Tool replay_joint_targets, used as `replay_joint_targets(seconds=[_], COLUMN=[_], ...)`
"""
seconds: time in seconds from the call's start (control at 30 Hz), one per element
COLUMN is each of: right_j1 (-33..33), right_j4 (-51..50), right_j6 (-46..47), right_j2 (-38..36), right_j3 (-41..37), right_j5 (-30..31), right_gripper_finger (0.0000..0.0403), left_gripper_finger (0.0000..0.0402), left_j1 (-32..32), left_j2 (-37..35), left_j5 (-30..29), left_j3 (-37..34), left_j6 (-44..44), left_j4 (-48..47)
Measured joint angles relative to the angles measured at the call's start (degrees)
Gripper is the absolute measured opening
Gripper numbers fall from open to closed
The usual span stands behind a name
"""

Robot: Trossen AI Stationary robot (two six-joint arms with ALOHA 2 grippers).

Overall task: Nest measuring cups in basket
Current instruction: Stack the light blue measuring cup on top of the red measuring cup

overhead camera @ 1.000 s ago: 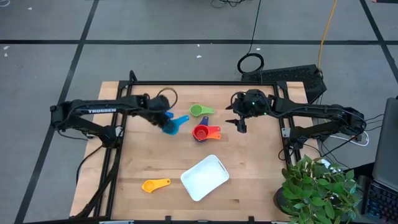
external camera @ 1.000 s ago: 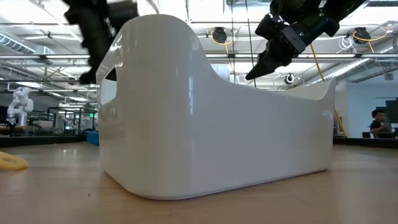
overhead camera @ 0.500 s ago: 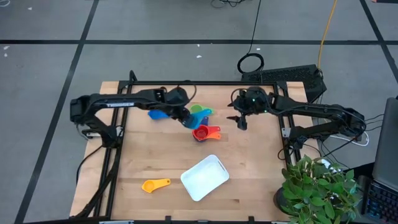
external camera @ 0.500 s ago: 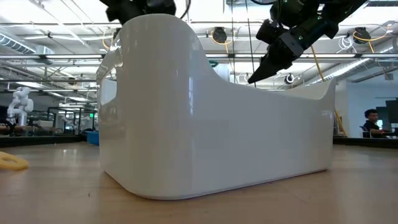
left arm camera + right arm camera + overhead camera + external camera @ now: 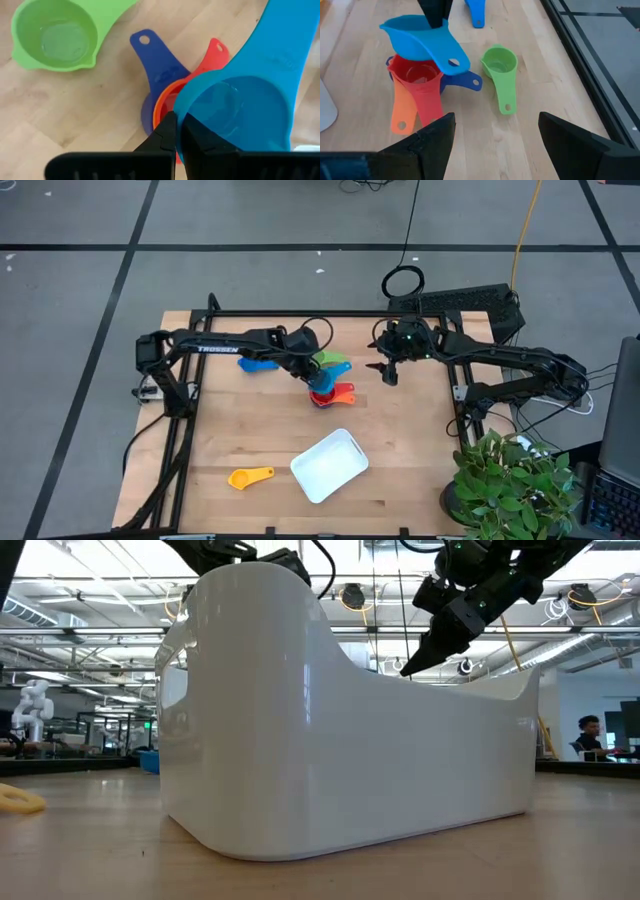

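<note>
Navy cup (image 5: 159, 82) mostly under stack (image 5: 200, 107)

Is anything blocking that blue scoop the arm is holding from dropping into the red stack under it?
Nothing visible does. The left gripper holds the blue cup by its rim directly over the stack of red, orange and navy cups, whose top cup is open. The green cup lies off to one side.

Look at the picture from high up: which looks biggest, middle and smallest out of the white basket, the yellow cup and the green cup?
1. white basket
2. yellow cup
3. green cup, though the left arm covers part of it, so the two cups are close.
</note>
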Motion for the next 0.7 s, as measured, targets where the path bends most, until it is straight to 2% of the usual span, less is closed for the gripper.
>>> replay_joint_targets(seconds=[0.7], right_j1=[-0.2], right_j4=[0.7], right_j6=[-0.7], right_j2=[0.0], right_j3=[0.0], right_j5=[0.0], right_gripper_finger=[0.0276], left_gripper_finger=[0.0006], left_j1=[-1.6], left_j2=[3.3], left_j5=[-1.8], left_j3=[0.0], left_j6=[-2.0], left_j4=[-0.9])
